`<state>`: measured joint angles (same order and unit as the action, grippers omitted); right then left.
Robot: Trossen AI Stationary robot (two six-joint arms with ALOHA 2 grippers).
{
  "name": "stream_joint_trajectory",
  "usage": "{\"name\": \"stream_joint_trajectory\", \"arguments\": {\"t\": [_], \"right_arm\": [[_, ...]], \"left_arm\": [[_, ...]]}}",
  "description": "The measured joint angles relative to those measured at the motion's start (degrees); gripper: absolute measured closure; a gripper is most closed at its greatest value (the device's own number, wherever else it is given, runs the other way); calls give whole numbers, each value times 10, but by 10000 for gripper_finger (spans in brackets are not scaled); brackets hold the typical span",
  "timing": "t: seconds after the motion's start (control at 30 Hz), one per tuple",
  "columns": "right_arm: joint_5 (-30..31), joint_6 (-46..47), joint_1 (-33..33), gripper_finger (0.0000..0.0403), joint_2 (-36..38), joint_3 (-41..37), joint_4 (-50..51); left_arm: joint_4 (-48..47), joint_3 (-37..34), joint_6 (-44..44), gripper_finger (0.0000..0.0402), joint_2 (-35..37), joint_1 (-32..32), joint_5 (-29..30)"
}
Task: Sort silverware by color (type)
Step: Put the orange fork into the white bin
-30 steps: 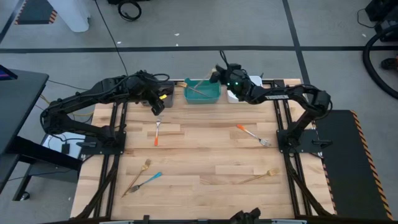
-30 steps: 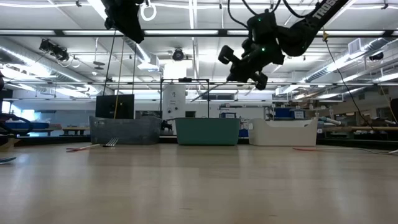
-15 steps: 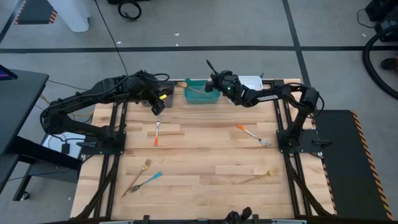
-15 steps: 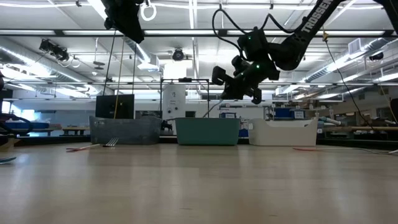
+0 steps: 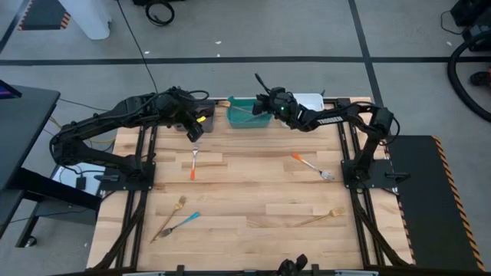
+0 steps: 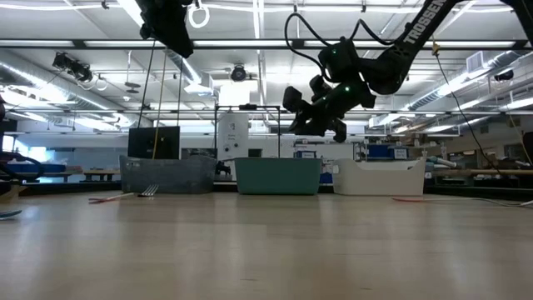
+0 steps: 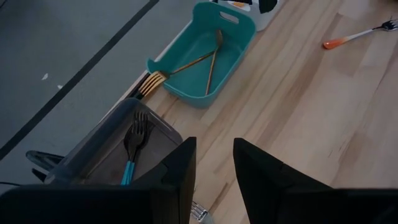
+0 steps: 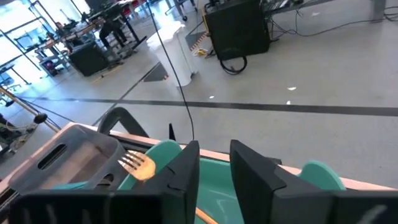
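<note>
High view lays out the wooden table first, with a black side table off its left edge and grey floor beyond. Along the far edge sit three bins: a grey bin on the left, a teal bin in the middle and a white bin on the right. The left arm reaches in from the left, and the left gripper hangs just in front of the grey bin, jaws parted with nothing between them. The right arm stretches from the right across the white bin, which it partly hides from above, and the right gripper sits over the teal bin's right end, fingers a little apart and empty in the right wrist view. Inside the teal bin lie gold utensils, one fork head poking over the bin's rim. A blue-handled fork lies in the grey bin. On the open tabletop, an orange-handled fork lies below the left gripper, and another orange-handled fork lies near the right arm's base. Toward the near edge, a gold fork and a blue-handled utensil lie close together on the left, and a gold fork lies well apart on the right.
</note>
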<state>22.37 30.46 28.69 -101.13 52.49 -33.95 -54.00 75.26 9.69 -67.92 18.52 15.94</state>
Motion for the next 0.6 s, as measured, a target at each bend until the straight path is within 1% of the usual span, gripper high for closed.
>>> {"name": "stream_joint_trajectory", "arguments": {"t": [0.1, 0.2, 0.33, 0.47, 0.53, 0.6], "right_arm": [[-8, 7, 0, 294, 18, 0, -1], [-37, -1, 0, 292, 58, 0, -3], [-73, -88, -11, 293, 125, 0, 7], [-74, -158, -33, 292, 197, 0, 57], [-70, -168, -45, 293, 231, 0, 89], [-61, -171, -56, 293, 261, 0, 120]], "left_arm": [[-5, 0, 2, 285, 0, 0, 0], [-34, 0, 20, 285, 0, 0, 0], [-83, -13, 85, 285, 0, -2, 1], [-90, -80, 164, 285, 1, -11, 1], [-77, -124, 207, 285, 2, -15, 0], [-41, -173, 251, 285, 1, -17, 1]]}}
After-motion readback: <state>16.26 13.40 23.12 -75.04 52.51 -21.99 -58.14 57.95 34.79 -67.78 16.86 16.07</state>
